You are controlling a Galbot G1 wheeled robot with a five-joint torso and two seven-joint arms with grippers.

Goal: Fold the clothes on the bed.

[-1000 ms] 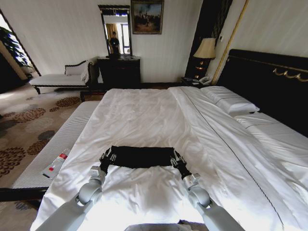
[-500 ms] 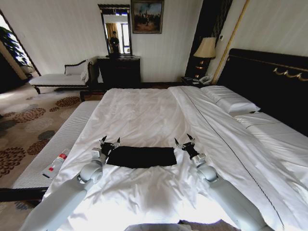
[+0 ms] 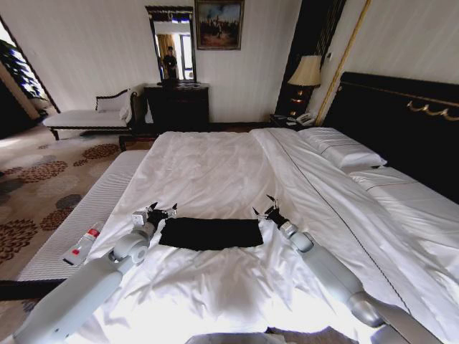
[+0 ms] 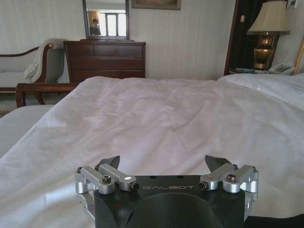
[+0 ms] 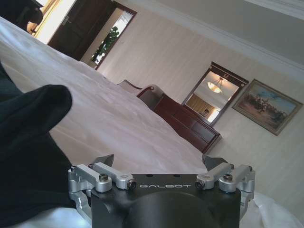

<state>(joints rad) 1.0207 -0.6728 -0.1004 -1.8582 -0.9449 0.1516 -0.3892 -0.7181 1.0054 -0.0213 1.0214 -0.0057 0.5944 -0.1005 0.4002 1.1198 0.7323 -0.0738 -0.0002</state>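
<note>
the t-shirt [image 3: 211,233] lies folded into a flat dark band on the bed [image 3: 215,172], long axis running 9 to 3 o'clock. the left gripper [image 3: 159,212] hangs at its 9 o'clock end, the right gripper [image 3: 265,210] at 3, equally near, both spread and empty. half a second ago both sat slightly nearer the robot.

Black T-shirt [image 3: 210,233] on white bed [image 3: 215,172] sheets; headboard [image 3: 401,122] black. Left gripper [image 4: 166,164] and right gripper [image 5: 160,161]: black body, silver finger links. Carpet [image 3: 36,179] beige with dark brown floral pattern; dresser [image 3: 178,106] dark reddish-brown.
</note>
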